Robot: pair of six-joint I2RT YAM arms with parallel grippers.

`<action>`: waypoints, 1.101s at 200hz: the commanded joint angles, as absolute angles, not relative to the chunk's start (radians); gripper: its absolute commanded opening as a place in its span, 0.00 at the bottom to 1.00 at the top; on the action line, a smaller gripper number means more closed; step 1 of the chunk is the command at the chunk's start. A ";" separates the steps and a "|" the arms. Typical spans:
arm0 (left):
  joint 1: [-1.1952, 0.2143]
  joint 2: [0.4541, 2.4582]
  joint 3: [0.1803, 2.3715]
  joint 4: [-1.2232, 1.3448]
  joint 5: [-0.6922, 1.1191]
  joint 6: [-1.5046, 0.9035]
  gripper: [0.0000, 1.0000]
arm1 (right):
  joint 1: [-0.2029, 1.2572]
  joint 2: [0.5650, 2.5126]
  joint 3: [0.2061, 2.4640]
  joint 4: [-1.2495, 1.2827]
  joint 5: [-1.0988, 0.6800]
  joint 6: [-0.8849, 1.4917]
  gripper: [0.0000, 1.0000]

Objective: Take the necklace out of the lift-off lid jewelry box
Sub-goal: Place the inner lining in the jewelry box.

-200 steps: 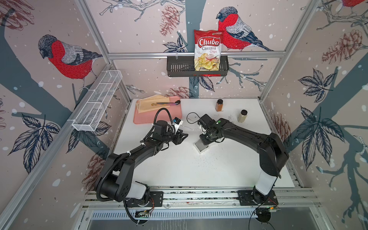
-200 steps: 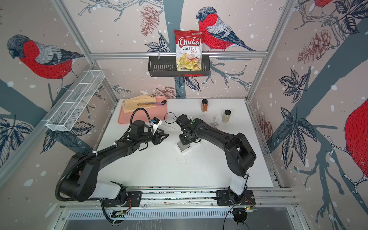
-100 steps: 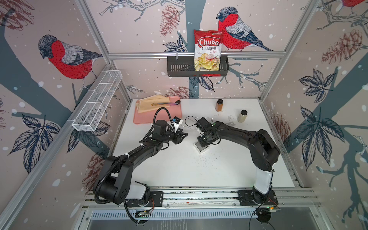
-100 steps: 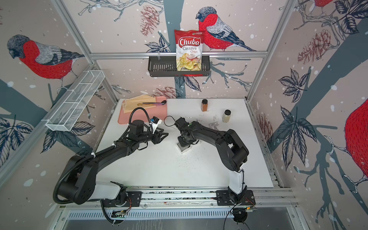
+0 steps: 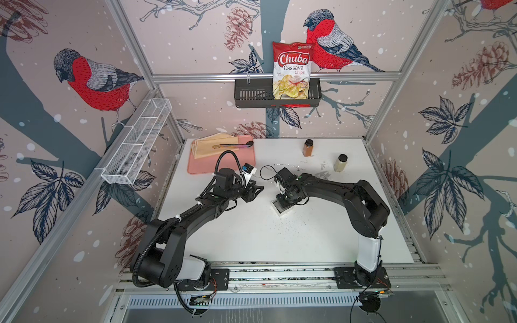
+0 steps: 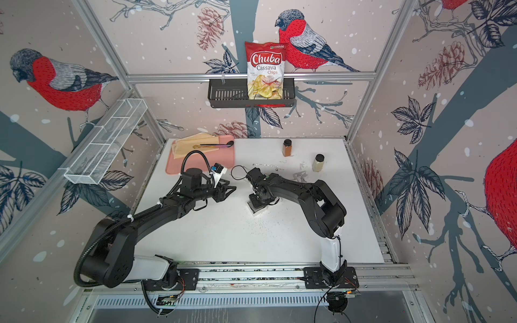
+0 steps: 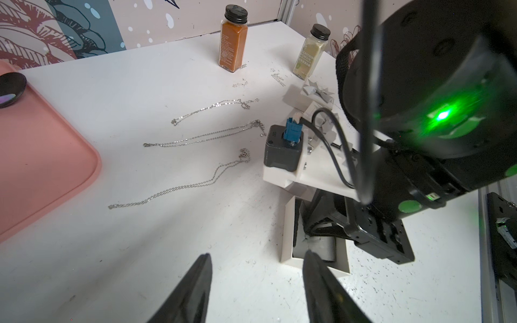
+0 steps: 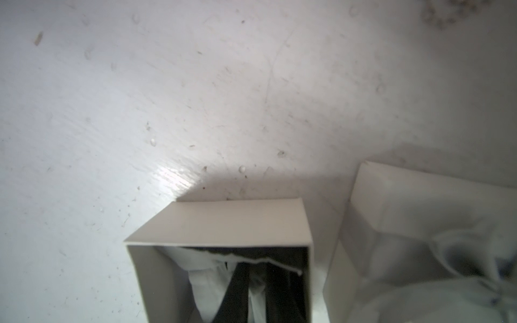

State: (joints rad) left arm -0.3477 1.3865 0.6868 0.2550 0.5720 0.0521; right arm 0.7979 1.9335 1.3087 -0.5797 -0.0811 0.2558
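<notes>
The white jewelry box point(image 5: 281, 209) point(image 6: 256, 209) stands open near the table's middle. Its lid point(image 5: 324, 176) point(image 7: 316, 93), which has a grey bow, lies behind it. My right gripper point(image 8: 256, 279) reaches down inside the box point(image 8: 223, 221). Its dark fingers stand close together against the pale lining. No necklace shows inside the box. My left gripper point(image 5: 257, 191) point(image 7: 256, 254) hovers open just left of the box point(image 7: 286, 237), holding nothing. Three thin silver chains point(image 7: 207, 135) lie stretched on the table behind the box.
A pink tray point(image 5: 221, 165) with cloth and a black spoon sits at the back left. Two spice jars point(image 5: 307, 148) point(image 5: 340, 162) stand at the back right. A wall basket holds a chips bag point(image 5: 292, 70). A wire rack point(image 5: 137, 142) hangs on the left wall.
My right arm's elbow has swung a little to the left while its gripper came down into the box. The left arm has not moved.
</notes>
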 commanded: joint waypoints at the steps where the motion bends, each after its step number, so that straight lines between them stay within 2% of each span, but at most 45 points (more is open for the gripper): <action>1: -0.347 1.378 0.690 0.270 0.570 0.051 0.56 | 0.798 1.892 1.319 -0.598 -0.057 0.245 0.16; 27: -0.347 1.372 0.684 0.286 0.561 0.040 0.56 | 0.798 1.870 1.333 -0.620 0.010 0.253 0.15; 78: -0.347 1.333 0.665 0.294 0.530 0.034 0.56 | 0.802 1.888 1.304 -0.518 0.014 0.266 0.07; 159: -0.347 1.260 0.609 0.345 0.469 0.012 0.56 | 0.818 1.989 1.346 -0.483 -0.001 0.251 0.06; 189: -0.347 1.242 0.597 0.353 0.453 0.012 0.56 | 0.823 2.012 1.350 -0.478 -0.045 0.207 0.05; 220: -0.347 1.230 0.579 0.372 0.437 0.006 0.56 | 0.851 1.972 1.320 -0.438 -0.174 0.097 0.08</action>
State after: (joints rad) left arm -0.3477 1.2407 0.5911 0.3107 0.4641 0.0143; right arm 0.8261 1.9976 1.3384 -0.4522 -0.0448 0.2020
